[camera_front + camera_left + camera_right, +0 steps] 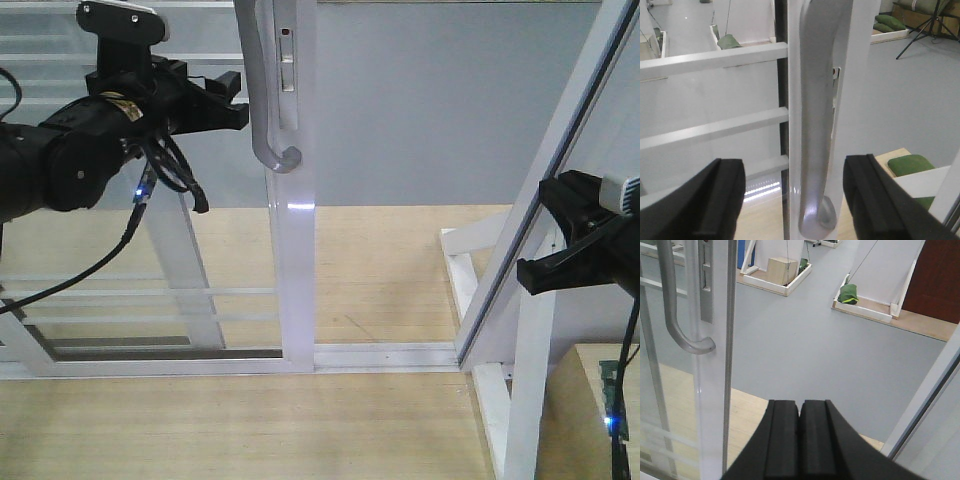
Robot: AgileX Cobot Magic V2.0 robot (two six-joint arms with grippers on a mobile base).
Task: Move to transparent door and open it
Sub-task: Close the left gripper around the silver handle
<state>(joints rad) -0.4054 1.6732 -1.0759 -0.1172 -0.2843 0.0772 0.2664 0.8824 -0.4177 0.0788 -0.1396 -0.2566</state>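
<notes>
The transparent door [292, 260] stands straight ahead, with its white stile and thin horizontal bars [140, 295] to the left. Its curved grey pull handle [262, 100] runs down the stile and hooks at the bottom. My left gripper [236, 98] is open at handle height, just left of the handle. In the left wrist view the handle [815, 125] rises between my two black fingers [715, 200], close ahead and untouched; the left gripper [795, 200] is empty. My right gripper [525, 278] is shut and empty, low at the right. In the right wrist view [800, 410] the handle [670, 305] is far left.
A slanted white outer frame post [560, 170] crosses beyond my right gripper. The floor track [380, 355] runs along the light wooden floor. A white base frame [525, 400] stands at the lower right. A second slanted glass panel [190, 260] lies to the right of the door.
</notes>
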